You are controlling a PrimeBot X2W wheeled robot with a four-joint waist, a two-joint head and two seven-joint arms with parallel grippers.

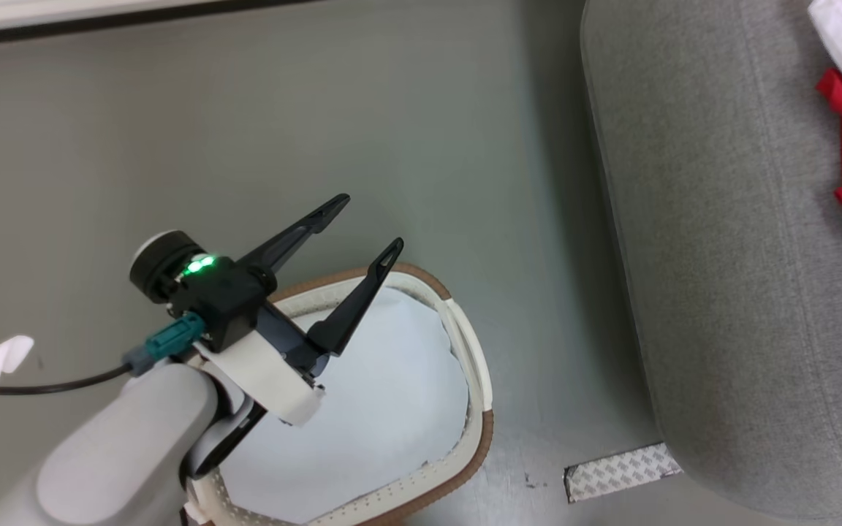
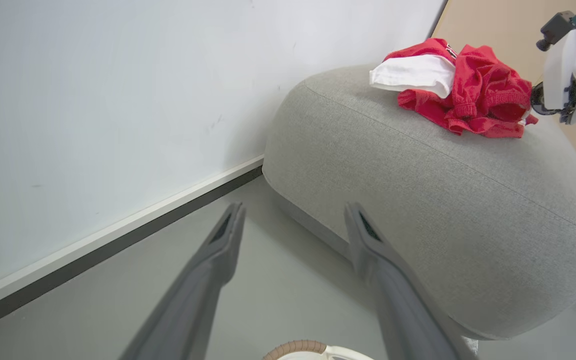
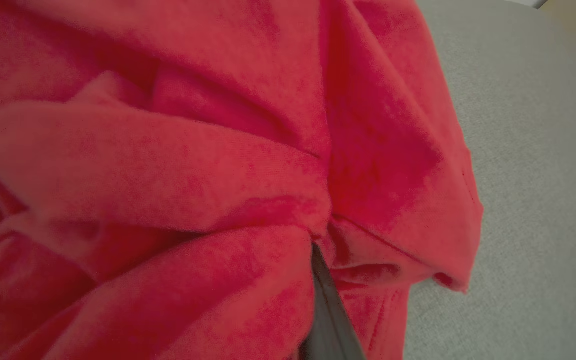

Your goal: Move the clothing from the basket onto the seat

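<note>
Seemingly soft, light red-and-white fabric clothing [image 2: 468, 95], best pinched at a fold, engulfs the right claw [image 3: 323, 280], grip untellable; the left claw [image 1: 368, 223] gapes empty.

Red clothing [image 3: 193, 165] hides the right gripper [image 3: 329, 305], bar one dark sliver at six o'clock. The head view's edge cuts the clothing at three o'clock.

grey floor [image 1: 392, 109] | white wall [image 2: 118, 75] with dark baseboard [image 2: 118, 246] | patterned white strip [image 1: 622, 471] on floor
</note>
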